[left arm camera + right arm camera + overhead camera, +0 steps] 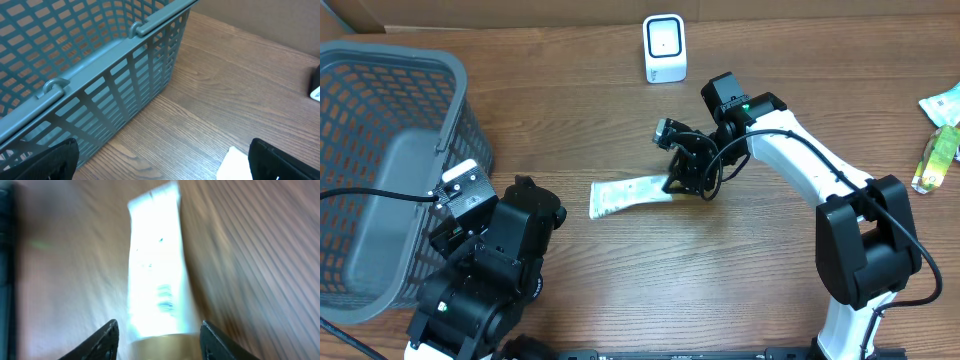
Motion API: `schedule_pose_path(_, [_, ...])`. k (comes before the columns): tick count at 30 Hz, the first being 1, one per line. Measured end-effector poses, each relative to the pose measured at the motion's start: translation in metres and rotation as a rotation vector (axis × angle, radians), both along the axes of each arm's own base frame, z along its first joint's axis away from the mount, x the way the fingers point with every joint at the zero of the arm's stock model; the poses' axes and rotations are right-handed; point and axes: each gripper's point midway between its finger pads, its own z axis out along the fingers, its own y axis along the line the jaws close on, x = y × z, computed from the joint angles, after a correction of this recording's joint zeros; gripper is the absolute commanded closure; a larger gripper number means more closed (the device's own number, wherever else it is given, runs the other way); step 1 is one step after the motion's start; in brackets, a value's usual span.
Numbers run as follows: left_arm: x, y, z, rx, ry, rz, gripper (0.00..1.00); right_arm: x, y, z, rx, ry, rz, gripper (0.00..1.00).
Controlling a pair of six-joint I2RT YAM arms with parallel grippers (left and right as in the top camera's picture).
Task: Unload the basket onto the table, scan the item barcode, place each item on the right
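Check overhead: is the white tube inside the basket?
No, the white tube lies flat on the table, well clear of the basket that stands at the left edge of the view.

On my overhead feed a grey plastic mesh basket (470, 120) sits against the left edge of the wood-grain table (620, 290). My left wrist feed shows its slatted side wall close up, standing on the boards with two hinge loops on its rim. At the right edge I see two green-and-white packets, one (942, 103) nearer the far corner and the other (937, 158) just beside it, and a strip of brown cardboard (520, 12) runs along the far edge.
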Motion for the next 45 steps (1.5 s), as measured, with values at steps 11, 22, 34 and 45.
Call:
schedule_pose_path(11, [0.0, 0.0, 0.0, 0.0, 0.0, 0.0, 0.0, 0.008, -0.047, -0.025, -0.322, 0.041, -0.224, 0.0])
schedule_pose_path(22, [0.0, 0.0, 0.0, 0.001, 0.002, 0.0, 0.0, 0.032, -0.016, 0.018, -0.311, -0.067, -0.282, 0.0])
schedule_pose_path(34, [-0.007, 0.006, 0.011, -0.042, -0.078, 0.041, 0.0, 0.02, 0.039, -0.01, -0.479, -0.385, -0.258, 0.0])
schedule_pose_path(45, [-0.018, 0.014, 0.013, -0.036, -0.085, 0.055, 0.0, -0.006, 0.056, -0.025, -0.496, -0.346, -0.382, 0.12])
